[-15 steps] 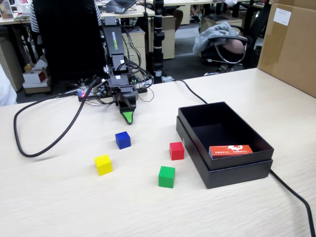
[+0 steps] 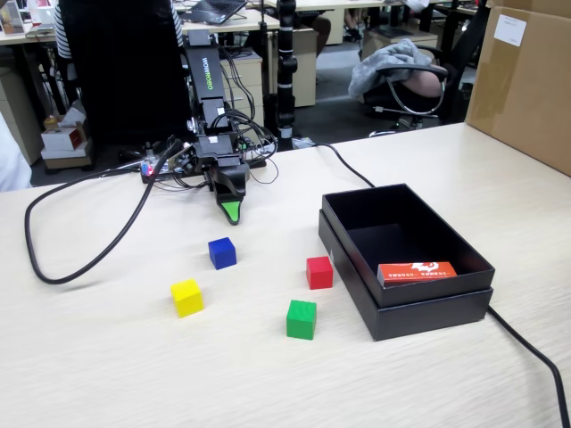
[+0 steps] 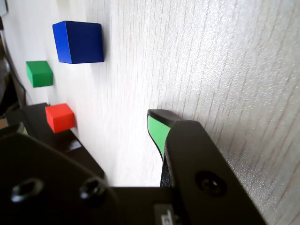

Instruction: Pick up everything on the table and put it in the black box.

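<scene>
Four small cubes lie on the beige wood table: blue, yellow, red and green. The black box stands right of them, the red cube close to its left wall. My gripper points down at the table just behind the blue cube, touching no cube. In the wrist view my gripper is closed or nearly closed and empty, its green-padded jaws close together. That view shows the blue cube, green cube, red cube and a corner of the box. The yellow cube is outside it.
A flat orange-red card lies inside the box. A black cable loops over the table's left side and another runs past the box's right corner. A big brown carton stands at the back right.
</scene>
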